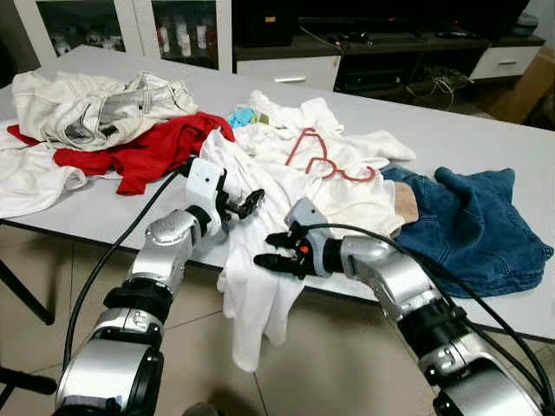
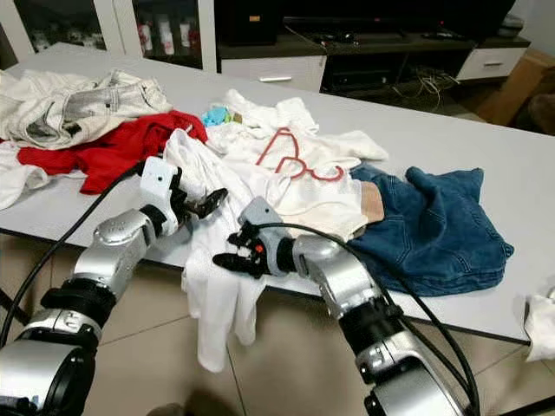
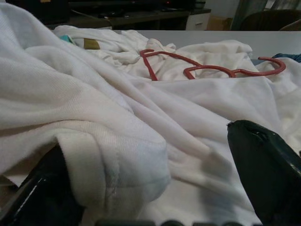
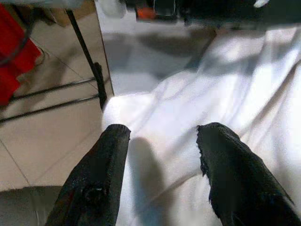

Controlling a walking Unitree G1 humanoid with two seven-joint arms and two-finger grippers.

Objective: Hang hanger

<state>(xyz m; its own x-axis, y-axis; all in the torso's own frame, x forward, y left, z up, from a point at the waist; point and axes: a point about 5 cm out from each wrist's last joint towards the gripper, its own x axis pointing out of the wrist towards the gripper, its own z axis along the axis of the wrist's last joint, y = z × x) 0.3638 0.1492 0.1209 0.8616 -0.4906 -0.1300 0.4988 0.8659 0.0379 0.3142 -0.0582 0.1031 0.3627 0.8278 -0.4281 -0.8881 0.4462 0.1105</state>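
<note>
Clothes cover the grey surface (image 1: 486, 139). Both tools, left tool (image 1: 245, 206) and right tool (image 1: 276, 251), gape open at the white shirt (image 1: 260, 286); red hanger (image 1: 325, 160) lies beyond.

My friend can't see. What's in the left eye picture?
Two silver robot arms reach over a white shirt hanging off a grey table, jaws open. A red hanger lies on white clothes beyond, by blue jeans.

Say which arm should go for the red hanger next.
Left, probably. The left gripper is open over the white shirt and points toward the red hanger lying further up it. The right gripper, also open, sits at the table edge, pointing sideways over the hanging cloth.
</note>
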